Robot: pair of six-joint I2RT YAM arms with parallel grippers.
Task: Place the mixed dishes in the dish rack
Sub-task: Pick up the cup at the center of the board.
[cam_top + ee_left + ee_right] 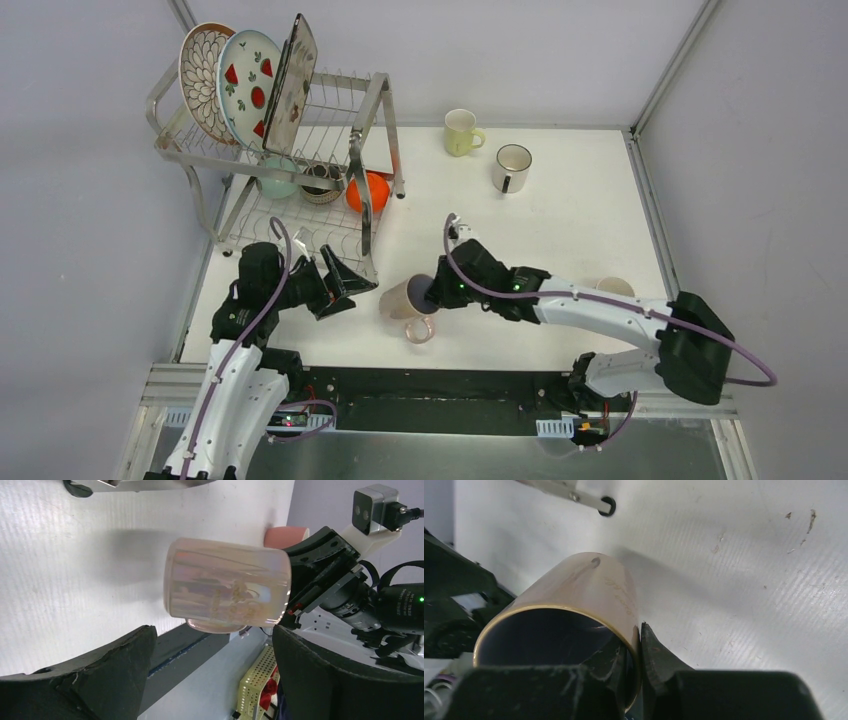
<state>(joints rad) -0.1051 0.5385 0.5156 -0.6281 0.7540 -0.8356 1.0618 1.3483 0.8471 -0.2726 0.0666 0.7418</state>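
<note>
right gripper (432, 293) pinches the rim of the iridescent mug (405, 298), one finger inside, holding it sideways between the arms, base toward the left gripper (347, 288), which gapes wide and empty. likely a handover, since the dish rack (372, 100) stands far left.

This is a robotics lab cell, not a kitchen. The white counter (570, 230) beneath the dish rack (330, 110) is boxed in by plain grey panels (80, 200). Opposite the rack, two cabled robot arms (235, 380) stand bolted to an aluminium rail (180, 385) beside bare circuit boards (292, 420).
</note>
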